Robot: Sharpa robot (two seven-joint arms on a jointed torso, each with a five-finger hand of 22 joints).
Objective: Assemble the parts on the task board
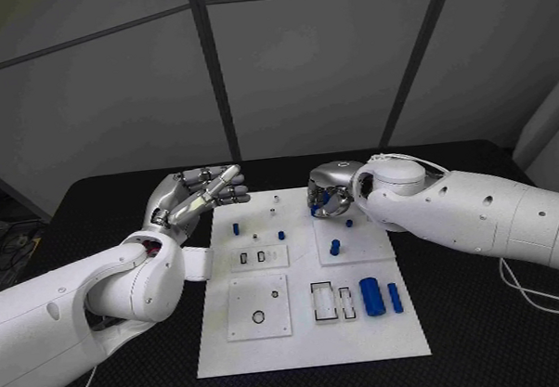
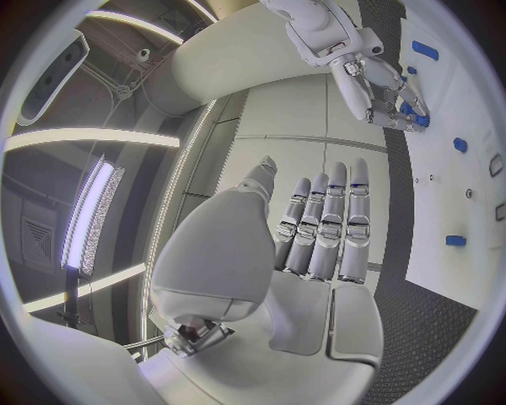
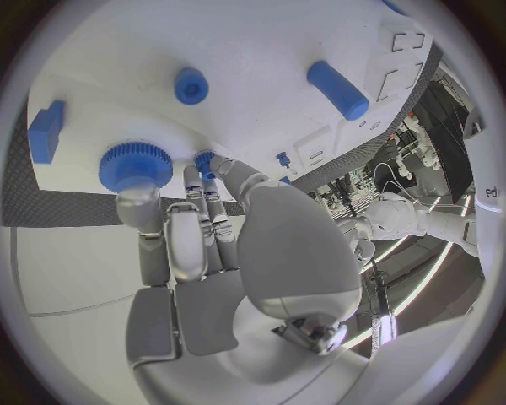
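The task board (image 1: 312, 339) lies in the middle of the black table (image 1: 512, 356), and most of the job looks undone; several blue parts lie loose on it, among them a fat cylinder (image 1: 370, 295) and a thin rod (image 1: 394, 297) near the front, beside two open rectangular slots (image 1: 324, 302); a few short pegs (image 1: 236, 228) stand upright further back, so some pieces may already be seated, though I cannot tell which.

The right hand (image 1: 328, 196) is low over the far right part of the board, fingers curled down around something blue; its wrist camera shows the fingertips (image 3: 198, 181) at a ribbed blue knob (image 3: 135, 164) and a smaller blue peg (image 3: 207, 160), touching or nearly so; whether it grips either one I cannot tell.

The left hand (image 1: 200, 196) hovers raised off the far left corner of the board, fingers straight and together, holding nothing.

Judging by the loose pieces and empty slots, the assembly is at an early stage.
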